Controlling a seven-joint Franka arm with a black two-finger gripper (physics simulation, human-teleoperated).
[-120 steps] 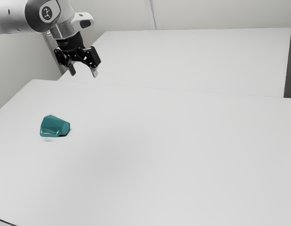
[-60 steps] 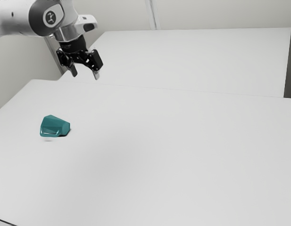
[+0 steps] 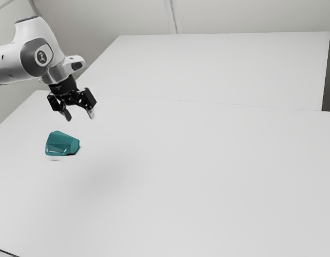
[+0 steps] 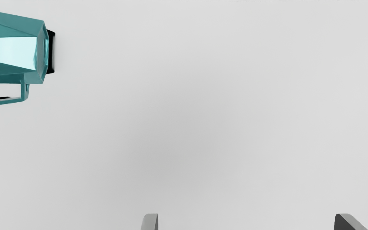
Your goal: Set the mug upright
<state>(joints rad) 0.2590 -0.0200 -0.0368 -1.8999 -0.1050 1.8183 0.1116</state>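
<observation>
My gripper (image 3: 79, 116) hangs open above the table in the exterior view, higher than the mug, with nothing between its fingers. The teal faceted mug (image 3: 62, 143) lies on its side on the white surface, its narrower end toward the exterior view's right. In the wrist view the mug (image 4: 8, 51) is partly cut off by the picture's edge, and its handle (image 4: 25, 91) sticks out along one side. The fingertips of my gripper (image 4: 246, 222) stand wide apart there, away from the mug.
The white table (image 3: 197, 176) stretches beneath the arm and the mug. Behind it in the exterior view is another broad white surface (image 3: 223, 67), with pale walls around. A thin dark line crosses the near left corner.
My gripper has come down and toward the exterior view's left, closer to the mug, after a slight shift to the right. The mug has not moved.
</observation>
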